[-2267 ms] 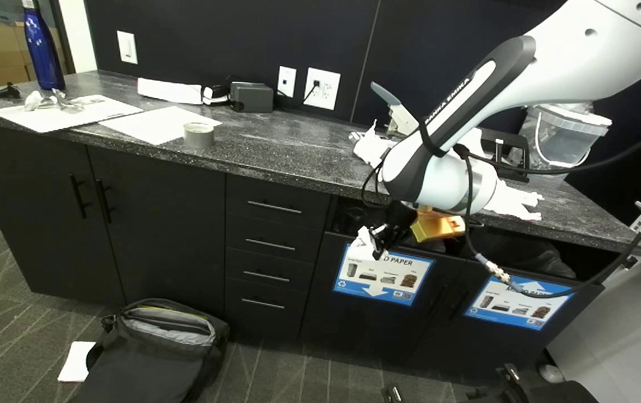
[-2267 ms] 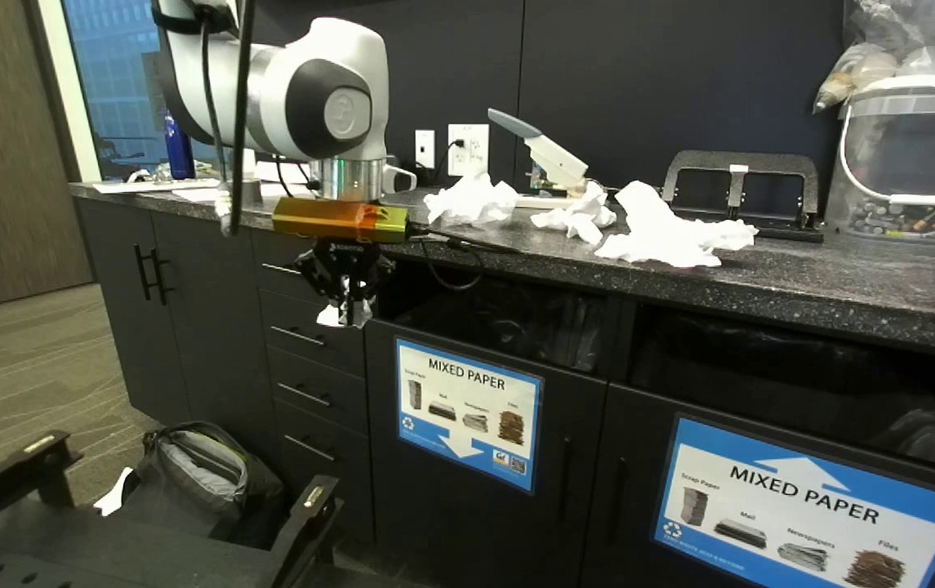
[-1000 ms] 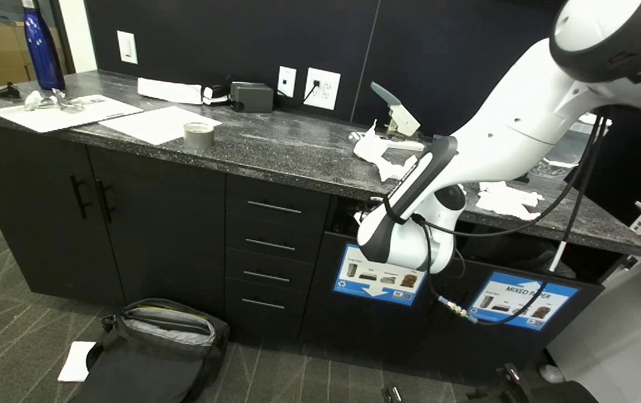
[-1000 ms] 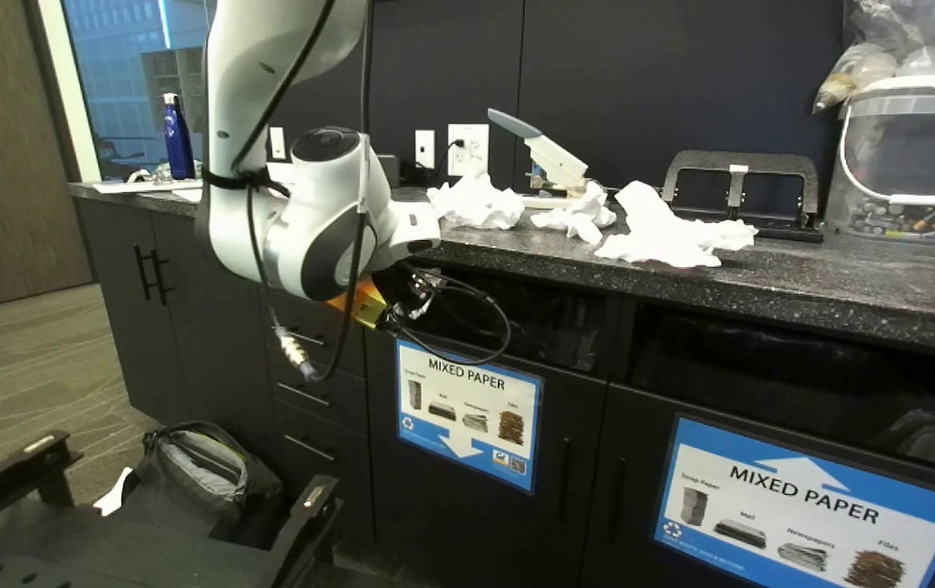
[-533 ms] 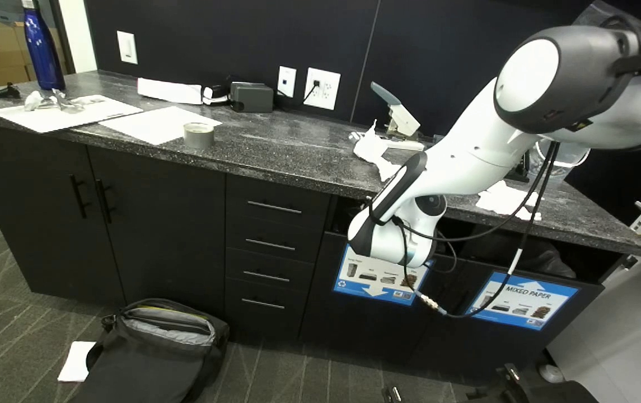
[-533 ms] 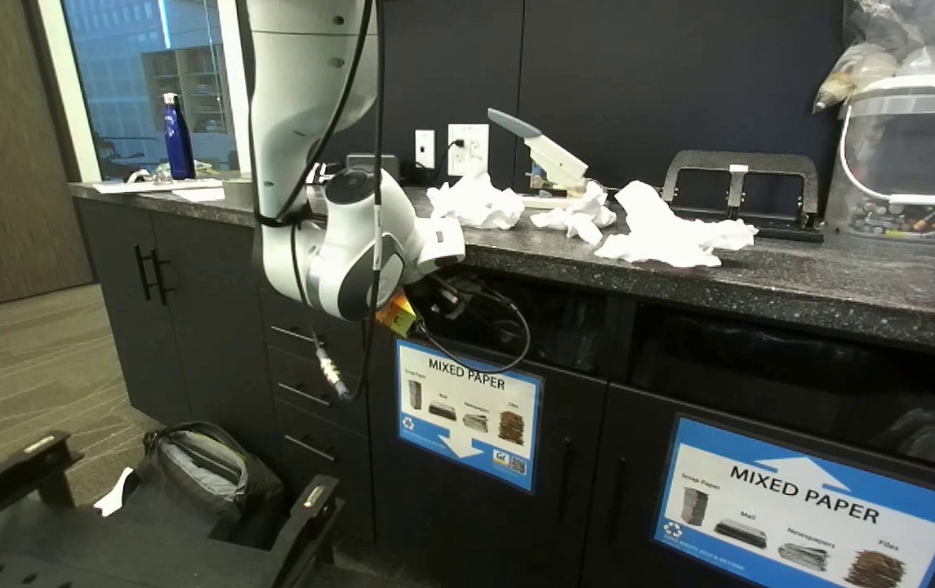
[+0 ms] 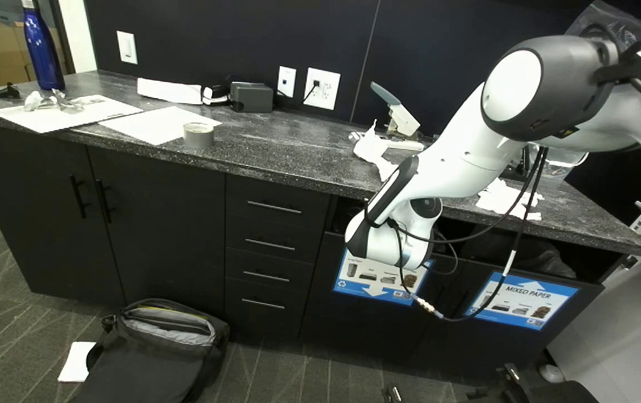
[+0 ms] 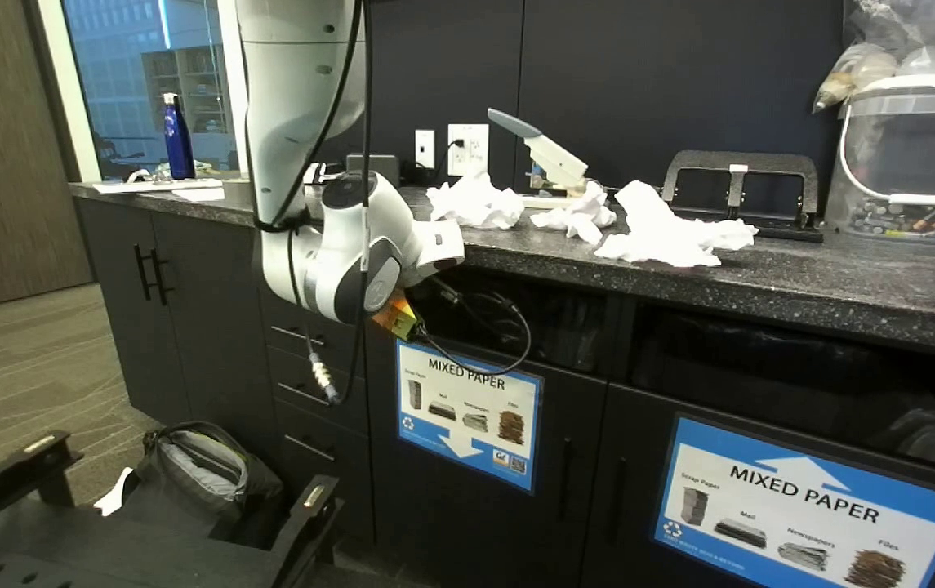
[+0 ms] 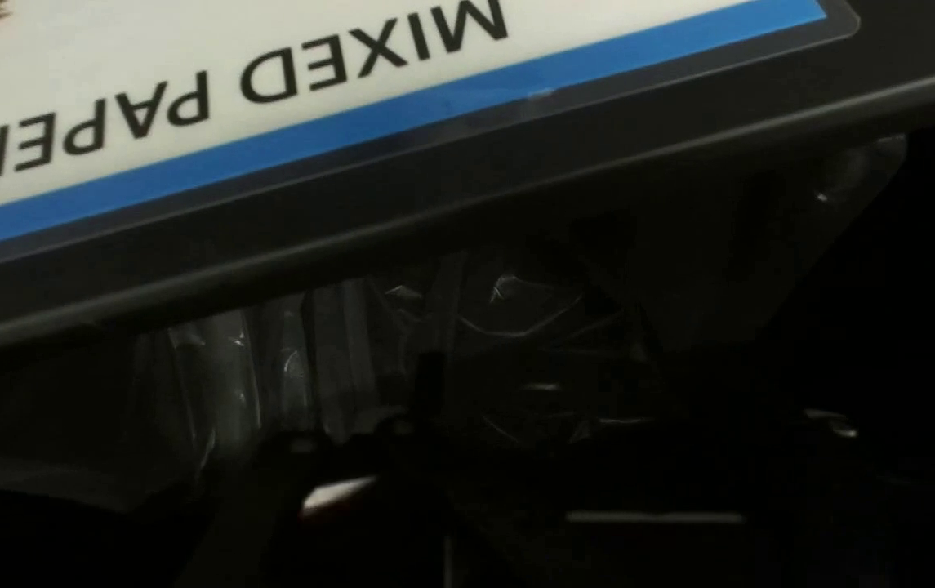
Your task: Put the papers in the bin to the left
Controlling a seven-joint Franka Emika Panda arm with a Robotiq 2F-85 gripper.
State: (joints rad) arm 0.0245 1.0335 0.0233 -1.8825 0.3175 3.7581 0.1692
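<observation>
Currently, the jaws reach into the mouth of the left bin [image 8: 467,514], landmark for every place below, with the arm [image 8: 345,237] in front of it. Whether they are spread, pressed together or pinching paper cannot be told: the wrist view is too dark there, and neither exterior view shows them. A pale patch [image 9: 336,494] low in the wrist view may be a pad or paper. The papers [image 8: 575,216] in sight rest on the worktop [image 8: 843,278]: a left wad [image 8: 475,202] above the bin's mouth, a middle wad [image 8: 577,212] above its right end, and a large wad [image 8: 671,233] up and to its right. Key relation: from the jaws, these papers lie upward, past the worktop's front edge, which overhangs the bin's mouth. The large wad's long axis appears to run roughly along that edge; the other two show no clear axis. Below the bin's rim [image 9: 467,196], a plastic liner [image 9: 296,359] hangs. By judgement, the step in hand is a drop into the bin. The next fetch probably calls for backing out in front of the bin before rising, since a straight lift would risk the overhang. The freer way appears to be that front side, though a cable [image 8: 530,335] looping before the bin's mouth could catch its rim.
</observation>
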